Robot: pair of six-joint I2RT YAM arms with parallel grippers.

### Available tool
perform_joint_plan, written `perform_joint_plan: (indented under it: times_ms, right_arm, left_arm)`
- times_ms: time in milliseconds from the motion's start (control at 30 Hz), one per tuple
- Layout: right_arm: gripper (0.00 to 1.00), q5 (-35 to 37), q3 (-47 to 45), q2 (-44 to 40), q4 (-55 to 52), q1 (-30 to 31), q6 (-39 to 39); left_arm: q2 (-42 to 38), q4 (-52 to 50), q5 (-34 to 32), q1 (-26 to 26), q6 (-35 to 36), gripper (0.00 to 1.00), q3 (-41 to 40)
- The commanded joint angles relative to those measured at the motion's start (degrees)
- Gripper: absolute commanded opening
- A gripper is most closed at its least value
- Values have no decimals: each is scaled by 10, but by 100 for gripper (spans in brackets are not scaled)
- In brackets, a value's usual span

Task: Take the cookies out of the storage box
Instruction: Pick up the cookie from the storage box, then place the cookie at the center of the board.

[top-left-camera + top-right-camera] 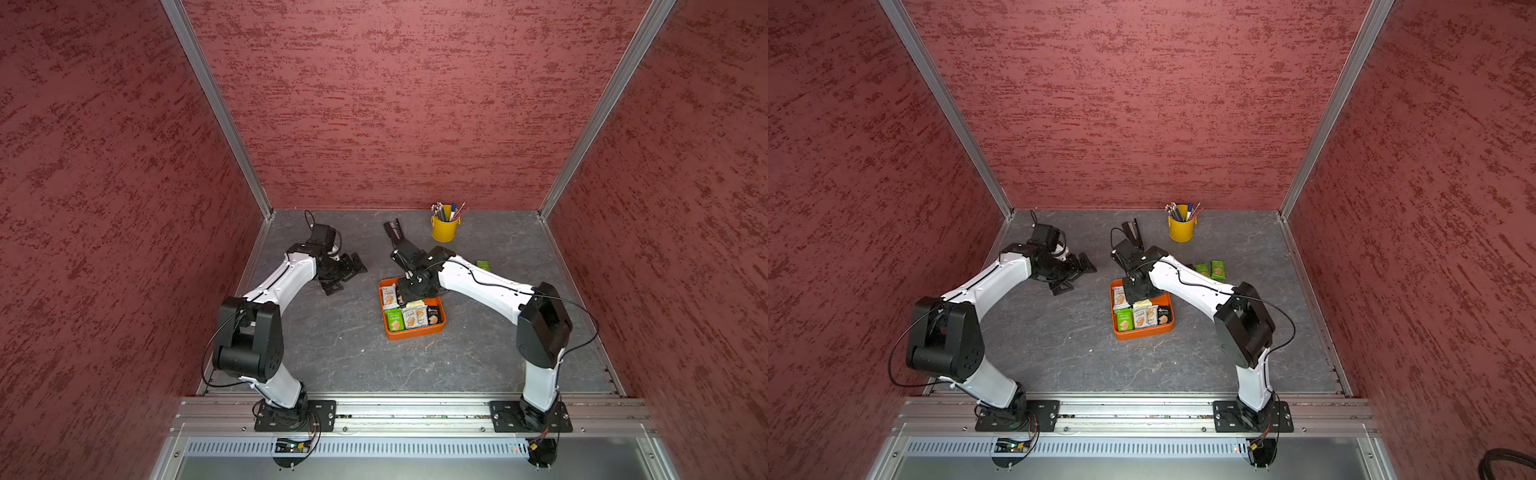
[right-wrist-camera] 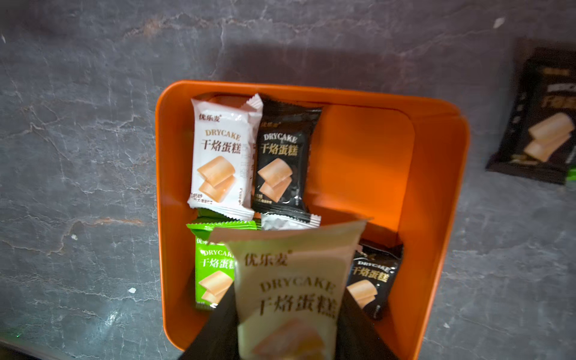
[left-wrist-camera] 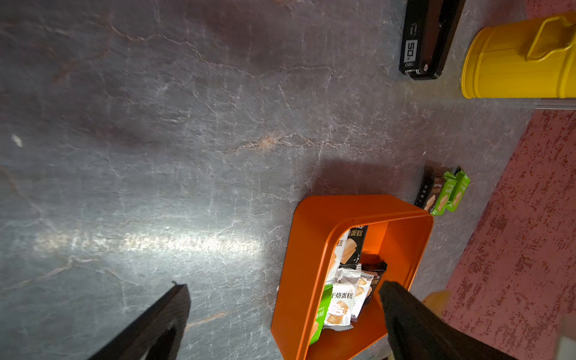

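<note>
- The step in hand reads as lifting one cookie out. The right jaws are clamped on the sides of a pale yellow sealed snack packet [image 2: 290,290], held above the shallow square orange storage tray [image 2: 436,218] with its crimped top edge free.
- As I judge it, the next move calls for raising the packet clear of the low wall and carrying it toward the robot's right. It can then be released on the grey marbled bench [image 1: 340,332] beside the cookies already out. Those are two green packets [image 1: 1219,269] and a black packet [image 2: 542,115], lying close together near the tray.
- The wrapper looks slick and soft, so a slack pinch might let it slide.
- The left jaws stand wide apart and empty, over bare bench apart from the tray.
- Left in the tray are a white packet [image 2: 219,156] and a black one [image 2: 282,162], flat and side by side.
- A green packet [image 2: 212,271] and another black one [image 2: 371,280] are partly hidden behind the held packet.
- Each wrapper pictures tan biscuits, and part of the tray floor is bare.
</note>
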Motion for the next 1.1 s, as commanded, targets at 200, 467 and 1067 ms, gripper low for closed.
perform_joint_plan:
  times_ms: [200, 467, 1067]
  right_arm:
    - [44, 24, -23, -40, -17, -85, -73]
    - [44, -2, -89, -47, 6, -173, -119]
    - [44, -59, -160, 18, 79, -231, -168]
  left_arm:
    - [11, 20, -44, -46, -46, 100, 17]
    - [17, 28, -76, -88, -84, 100, 24]
    - [19, 20, -132, -141, -135, 100, 31]
